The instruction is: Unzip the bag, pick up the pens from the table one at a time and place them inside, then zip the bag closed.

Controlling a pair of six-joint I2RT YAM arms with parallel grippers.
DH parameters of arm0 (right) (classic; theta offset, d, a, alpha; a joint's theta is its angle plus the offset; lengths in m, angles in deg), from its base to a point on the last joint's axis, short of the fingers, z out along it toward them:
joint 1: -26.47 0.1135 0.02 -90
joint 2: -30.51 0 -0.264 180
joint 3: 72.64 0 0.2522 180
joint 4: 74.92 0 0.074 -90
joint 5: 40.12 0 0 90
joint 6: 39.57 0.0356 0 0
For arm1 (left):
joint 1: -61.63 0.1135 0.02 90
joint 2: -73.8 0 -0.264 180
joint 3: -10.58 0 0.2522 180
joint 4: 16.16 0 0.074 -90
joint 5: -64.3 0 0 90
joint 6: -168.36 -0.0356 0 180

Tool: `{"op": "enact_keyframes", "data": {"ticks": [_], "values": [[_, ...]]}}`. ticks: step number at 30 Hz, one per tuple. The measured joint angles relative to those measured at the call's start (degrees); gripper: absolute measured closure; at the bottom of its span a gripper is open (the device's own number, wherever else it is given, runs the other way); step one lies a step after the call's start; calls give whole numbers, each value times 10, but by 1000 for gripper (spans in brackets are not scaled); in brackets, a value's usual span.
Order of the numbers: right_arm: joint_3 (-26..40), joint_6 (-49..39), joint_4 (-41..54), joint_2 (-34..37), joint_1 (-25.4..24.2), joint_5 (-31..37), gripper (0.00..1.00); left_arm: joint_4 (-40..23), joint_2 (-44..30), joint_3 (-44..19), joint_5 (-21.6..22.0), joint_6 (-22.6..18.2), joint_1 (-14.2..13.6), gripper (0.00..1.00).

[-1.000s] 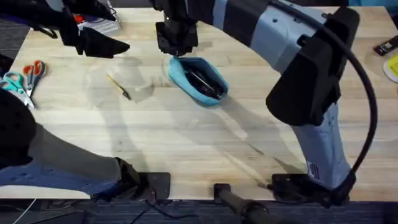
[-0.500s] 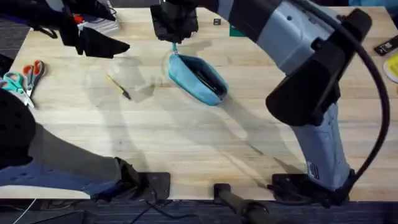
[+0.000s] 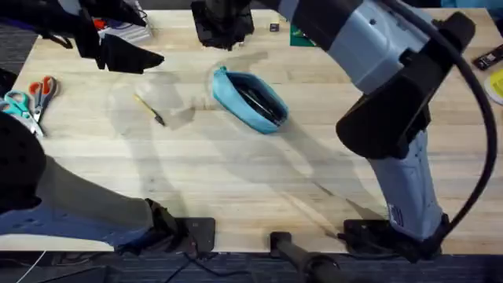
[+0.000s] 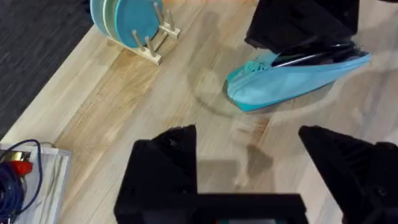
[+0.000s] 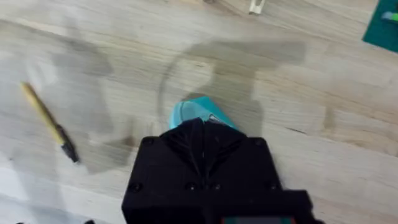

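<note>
Right gripper [image 3: 222, 23] hangs closed above the open bag [image 3: 250, 100]; left gripper [image 4: 249, 162] spread wide.

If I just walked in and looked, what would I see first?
First, the light blue-teal fabric pouch lying unzipped in the middle of the pale wooden table, with slim black pens inside. Next, the big grey and black right arm stretching over it, its right gripper hanging beyond the pouch's far end. A thin yellow stick lies to the pouch's left.
</note>
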Motion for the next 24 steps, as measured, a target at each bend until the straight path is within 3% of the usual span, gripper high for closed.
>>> {"op": "enact_keyframes", "data": {"ticks": [12,24], "values": [[2,-4,22,-17,0,16,971,0,0,0,0,0,0,7],[104,-22,129,-27,0,16,971,0,0,0,0,0,0,8]]}}
